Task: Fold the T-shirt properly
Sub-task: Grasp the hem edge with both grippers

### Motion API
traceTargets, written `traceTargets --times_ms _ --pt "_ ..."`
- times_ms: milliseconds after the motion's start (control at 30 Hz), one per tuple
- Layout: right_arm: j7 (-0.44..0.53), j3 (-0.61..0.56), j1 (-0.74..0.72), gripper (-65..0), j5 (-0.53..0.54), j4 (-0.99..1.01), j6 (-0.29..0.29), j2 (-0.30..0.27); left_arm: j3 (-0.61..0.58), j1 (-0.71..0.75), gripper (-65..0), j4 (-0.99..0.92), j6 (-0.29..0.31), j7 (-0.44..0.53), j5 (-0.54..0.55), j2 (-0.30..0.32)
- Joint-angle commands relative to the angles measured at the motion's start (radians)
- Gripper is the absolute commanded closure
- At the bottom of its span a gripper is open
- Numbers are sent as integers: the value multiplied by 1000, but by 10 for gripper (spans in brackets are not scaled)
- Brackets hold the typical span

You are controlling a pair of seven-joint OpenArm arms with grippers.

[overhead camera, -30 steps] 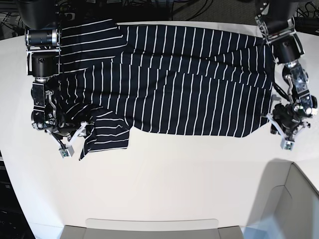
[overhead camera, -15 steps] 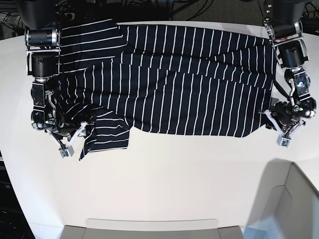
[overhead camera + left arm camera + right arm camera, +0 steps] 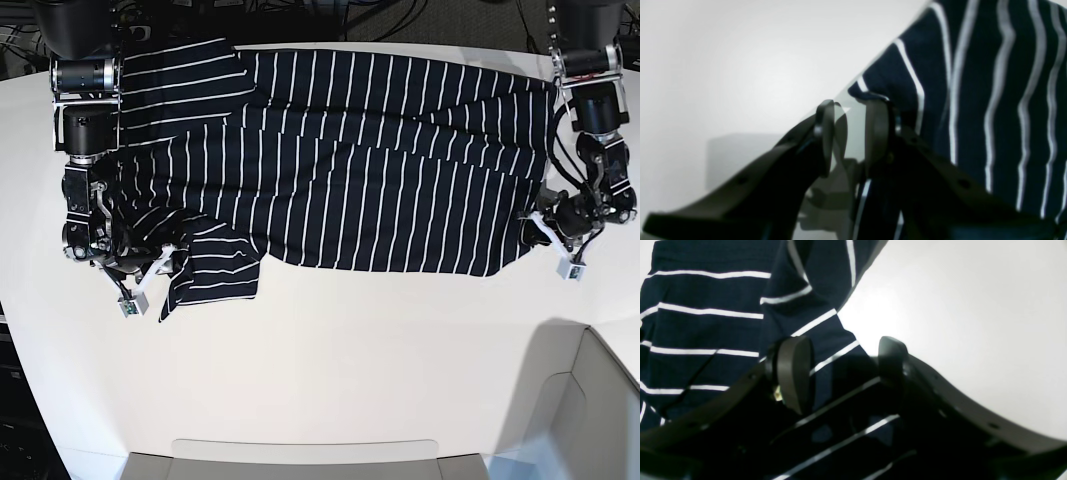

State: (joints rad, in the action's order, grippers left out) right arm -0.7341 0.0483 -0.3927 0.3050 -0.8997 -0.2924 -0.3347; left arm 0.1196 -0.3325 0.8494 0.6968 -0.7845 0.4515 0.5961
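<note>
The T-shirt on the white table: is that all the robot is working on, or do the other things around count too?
Part of the job:
- T-shirt
- left gripper, jaws at its hem corner
- right gripper, jaws astride the sleeve

Just there:
- white table
- grey box at the corner

Wide white worktop [image 3: 330, 350] fills the base view, smooth and bright, rounded at its far corners. At the near edge sits a pale grey tray-like rim [image 3: 305, 450], and in the near right corner a grey box wall [image 3: 590, 400] with its shadow on the surface. Dark cables [image 3: 400, 15] tangle behind the far edge.
</note>
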Motion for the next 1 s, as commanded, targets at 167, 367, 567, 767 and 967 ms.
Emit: traceTargets --times_ms 167,367,567,767,967 --pt "-71 -5 7 -327 -17 6 -3 -5 45 -32 -169 15 -1 6 85 71" --pt "-71 -5 7 -327 -17 6 -3 -5 48 -23 -169 17 1 -31 99 61" --pt "-72 -5 4 -327 -17 4 -3 -5 51 2 -169 17 1 -34 103 60" --pt "-72 -5 4 -327 -17 4 -3 -4 53 2 -169 8 1 -34 103 40" --pt "-72 -5 4 -327 -17 4 -3 -4 51 -4 -170 -34 1 -34 103 17"
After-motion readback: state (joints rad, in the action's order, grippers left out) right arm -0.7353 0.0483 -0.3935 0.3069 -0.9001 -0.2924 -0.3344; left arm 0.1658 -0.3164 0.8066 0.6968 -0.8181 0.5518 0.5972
